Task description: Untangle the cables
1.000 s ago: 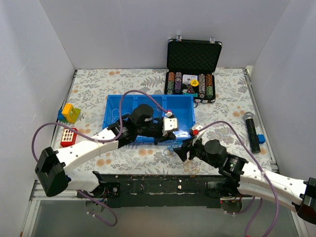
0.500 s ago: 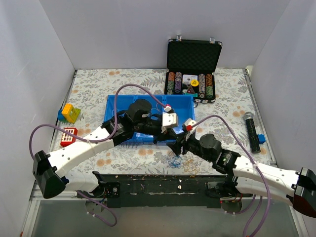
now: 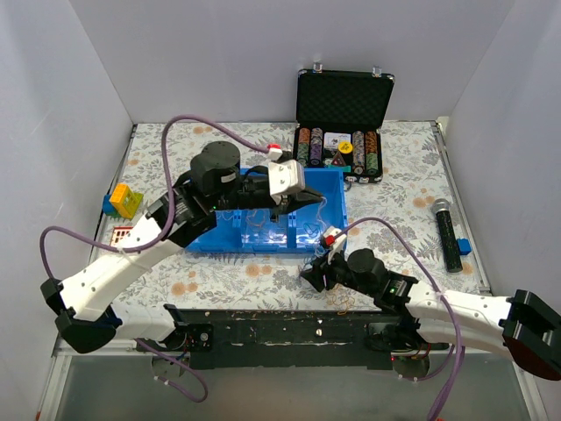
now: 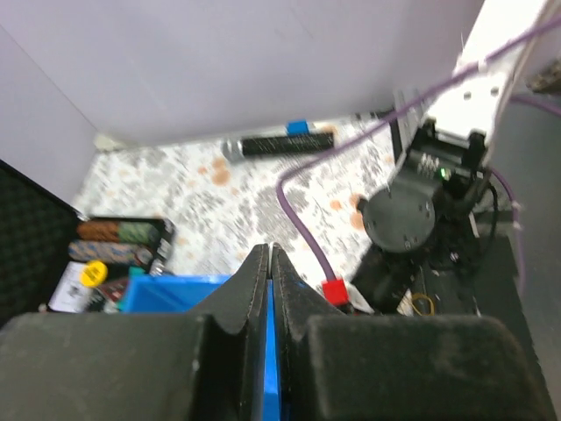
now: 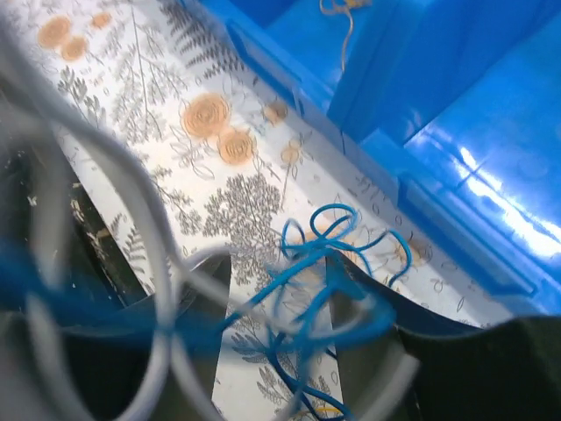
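The cables are thin wires. A blue tangle [image 5: 326, 250] lies on the flowered table between my right gripper's fingers, and a bit of yellow wire [image 5: 326, 409] lies beside it. Blurred whitish loops [image 5: 140, 219] hang close to the right wrist camera. My right gripper [image 5: 276, 276] is open around the blue tangle, low over the table in front of the blue bin [image 3: 210, 189]; it also shows in the top view [image 3: 308, 276]. My left gripper [image 3: 314, 196] is raised over the bin, jaws shut [image 4: 269, 250] on a thin whitish wire that trails down [image 3: 290, 230].
An open black poker chip case [image 3: 342, 114] stands behind the bin. A black microphone [image 3: 447, 232] lies at the right. Coloured toy blocks [image 3: 125, 200] and a red piece [image 3: 120, 235] lie at the left. White walls enclose the table.
My left arm has lifted up and back over the bin, drawing whitish wire with it. My right gripper has moved left and down over the table in front of the bin.
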Robot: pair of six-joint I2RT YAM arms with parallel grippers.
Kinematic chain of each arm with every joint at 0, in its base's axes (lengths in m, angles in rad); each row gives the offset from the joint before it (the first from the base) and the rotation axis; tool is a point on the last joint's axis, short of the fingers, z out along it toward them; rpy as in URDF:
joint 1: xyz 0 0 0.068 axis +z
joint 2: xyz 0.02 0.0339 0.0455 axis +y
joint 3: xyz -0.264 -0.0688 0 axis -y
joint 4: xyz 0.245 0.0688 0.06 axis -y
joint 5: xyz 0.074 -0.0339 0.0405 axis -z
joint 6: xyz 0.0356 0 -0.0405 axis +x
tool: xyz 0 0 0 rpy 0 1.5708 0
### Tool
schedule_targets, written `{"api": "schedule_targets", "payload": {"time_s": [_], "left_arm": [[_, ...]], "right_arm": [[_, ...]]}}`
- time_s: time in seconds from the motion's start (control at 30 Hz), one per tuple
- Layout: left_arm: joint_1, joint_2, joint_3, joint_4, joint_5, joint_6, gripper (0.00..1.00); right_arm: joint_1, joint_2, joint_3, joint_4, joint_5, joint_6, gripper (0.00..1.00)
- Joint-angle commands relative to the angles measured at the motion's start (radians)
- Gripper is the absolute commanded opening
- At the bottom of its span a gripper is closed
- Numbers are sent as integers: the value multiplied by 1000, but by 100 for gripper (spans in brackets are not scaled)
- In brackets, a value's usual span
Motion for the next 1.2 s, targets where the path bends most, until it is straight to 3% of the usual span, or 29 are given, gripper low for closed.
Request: {"api": "schedule_targets", "payload": {"time_s": [0.0,0.3,0.6,0.73,0.87,1.17], "left_arm": [[-5,-43,121,9,-36,24,0],[-5,-13,287,1,-59,30,0],[-5,-7,354,-2,-75,62,0],[-5,-42,270,-11,-88,105,0],[-5,-76,193,-13,-109,143,0],[-5,-97,129,-13,-131,179,0]], "right_arm": [[3,30,-39,72,-18,34,55],[3,68,-53,69,-12,39,51],[3,51,-37,5,-7,31,13],[3,-46,8,-96,24,26,36],[3,-211,52,-178,54,-1,76],[3,-349,158,-308,25,-55,80]]}}
